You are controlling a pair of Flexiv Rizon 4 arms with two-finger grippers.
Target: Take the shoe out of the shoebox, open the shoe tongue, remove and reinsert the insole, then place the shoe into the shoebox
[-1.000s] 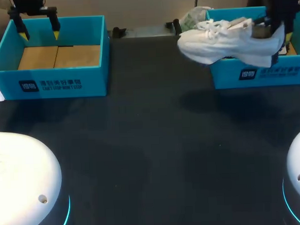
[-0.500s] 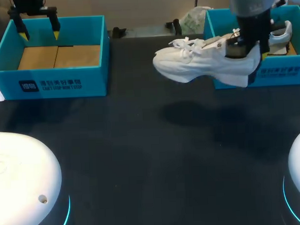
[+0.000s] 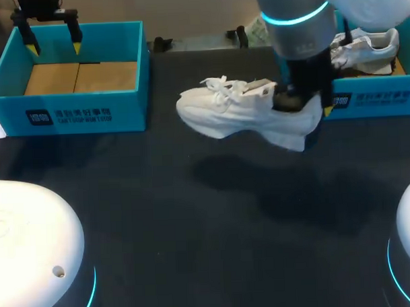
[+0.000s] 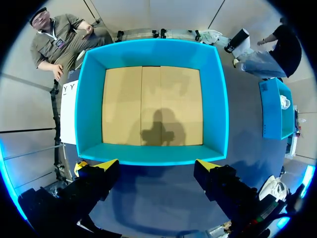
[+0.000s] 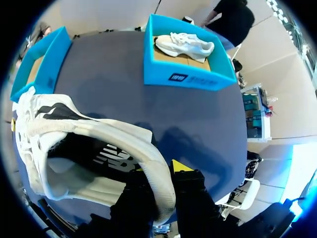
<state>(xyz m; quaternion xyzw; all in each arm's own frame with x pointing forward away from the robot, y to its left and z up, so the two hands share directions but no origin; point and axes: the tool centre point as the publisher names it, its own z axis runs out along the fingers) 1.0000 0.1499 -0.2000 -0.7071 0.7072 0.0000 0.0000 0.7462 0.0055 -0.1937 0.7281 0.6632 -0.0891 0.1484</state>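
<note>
Hanging over the middle of the table (image 3: 194,228), the white shoe (image 3: 247,115) is up in the air. Its toe points to 9 o'clock and its shadow lies on the dark top below it. The right fingers (image 5: 185,178) are clamped on the back rim of the heel, one inside the shoe and one outside. The blue shoebox (image 3: 371,97) sits at 2 o'clock, with another white shoe (image 3: 366,47) lying in it. At 10 o'clock is a second blue box (image 3: 69,114) with a brown bottom. The left fingers (image 4: 99,171) hang over it, wide apart and holding nothing. The shoe is out of its box, so I think the job now is to set it down. It should go down slowly and flat on its sole, near the middle, where both arms can reach it. The grip is only on the heel, so the toe end could dip. A gentle landing would stop the shoe from rolling over.
</note>
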